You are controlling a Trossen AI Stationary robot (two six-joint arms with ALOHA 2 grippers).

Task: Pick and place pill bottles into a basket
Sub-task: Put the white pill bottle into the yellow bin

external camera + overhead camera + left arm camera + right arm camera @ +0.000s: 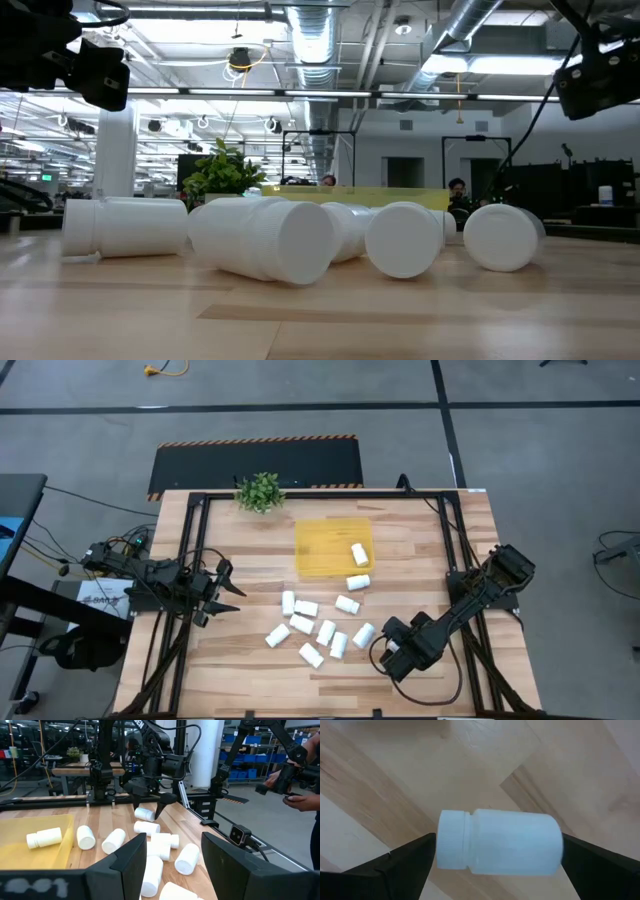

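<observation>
Several white pill bottles (312, 628) lie on their sides on the wooden table, near its middle. The yellow basket (318, 546) sits beyond them with one bottle (359, 554) inside; another bottle (358, 582) lies just outside its near wall. My right gripper (148, 806) points down, open, over the bottle (500, 842) nearest the right arm. Its fingers stand off the bottle's cap end and bottom end. My left gripper (172, 855) waits at the table's left side, level, open, holding nothing.
A small green potted plant (260, 491) stands at the far edge, left of the basket. Black frame rails (192, 560) run along both sides of the table. A person's hand (300, 797) shows beyond the table's near side.
</observation>
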